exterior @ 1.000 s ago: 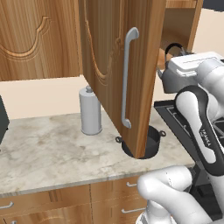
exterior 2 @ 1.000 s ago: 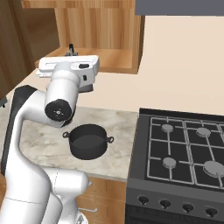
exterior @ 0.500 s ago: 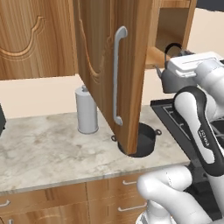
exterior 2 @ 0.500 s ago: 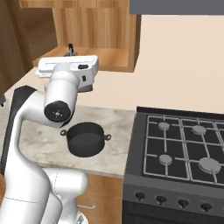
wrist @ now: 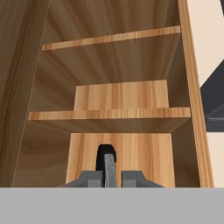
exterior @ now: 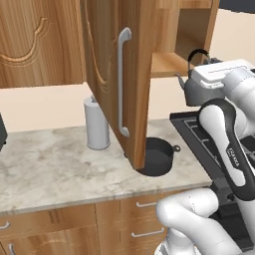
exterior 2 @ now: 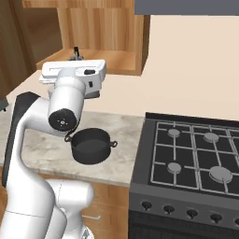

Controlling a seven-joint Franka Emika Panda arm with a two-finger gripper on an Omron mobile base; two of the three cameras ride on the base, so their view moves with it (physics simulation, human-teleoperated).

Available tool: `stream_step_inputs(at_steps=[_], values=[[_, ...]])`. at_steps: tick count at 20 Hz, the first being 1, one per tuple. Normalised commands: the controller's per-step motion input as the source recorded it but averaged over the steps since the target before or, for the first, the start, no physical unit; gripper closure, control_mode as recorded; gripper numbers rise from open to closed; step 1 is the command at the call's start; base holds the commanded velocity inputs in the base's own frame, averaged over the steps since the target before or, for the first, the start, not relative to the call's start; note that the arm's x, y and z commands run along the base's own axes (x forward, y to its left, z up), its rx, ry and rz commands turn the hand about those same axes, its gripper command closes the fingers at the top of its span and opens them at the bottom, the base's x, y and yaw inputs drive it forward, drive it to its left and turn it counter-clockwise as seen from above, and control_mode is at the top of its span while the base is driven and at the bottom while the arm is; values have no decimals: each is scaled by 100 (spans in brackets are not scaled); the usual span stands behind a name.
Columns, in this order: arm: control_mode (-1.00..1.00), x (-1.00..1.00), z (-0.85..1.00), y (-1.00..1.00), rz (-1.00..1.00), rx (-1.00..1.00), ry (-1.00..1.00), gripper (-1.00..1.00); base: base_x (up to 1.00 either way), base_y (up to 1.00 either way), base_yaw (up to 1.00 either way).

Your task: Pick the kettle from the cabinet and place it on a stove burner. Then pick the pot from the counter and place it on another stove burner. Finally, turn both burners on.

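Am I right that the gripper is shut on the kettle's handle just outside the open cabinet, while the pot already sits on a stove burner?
Not quite: the pot is on the counter beside the stove, not on a burner, as the right base view shows. The rest holds: the gripper is shut on the handle of the kettle, just outside the open cabinet.

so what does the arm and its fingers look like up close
The arm is glossy white with rounded segments, black bands at the joints and small grey lettering on one band. Its boxy white hand carries two short dark grey fingers.
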Motion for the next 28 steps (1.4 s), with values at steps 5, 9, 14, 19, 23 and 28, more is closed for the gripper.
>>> stream_step_inputs(at_steps=[5, 9, 14, 19, 23, 28], values=[[100, 0, 0, 0, 0, 0, 0, 100, -57, -46, 0], [100, 0, 0, 0, 0, 0, 0, 100, -55, -49, 0], [100, 0, 0, 0, 0, 0, 0, 100, -35, -54, 0], [100, 0, 0, 0, 0, 0, 0, 100, -22, -58, 1], [100, 0, 0, 0, 0, 0, 0, 100, -17, -61, 3], [100, 0, 0, 0, 0, 0, 0, 100, -9, -63, 5]])
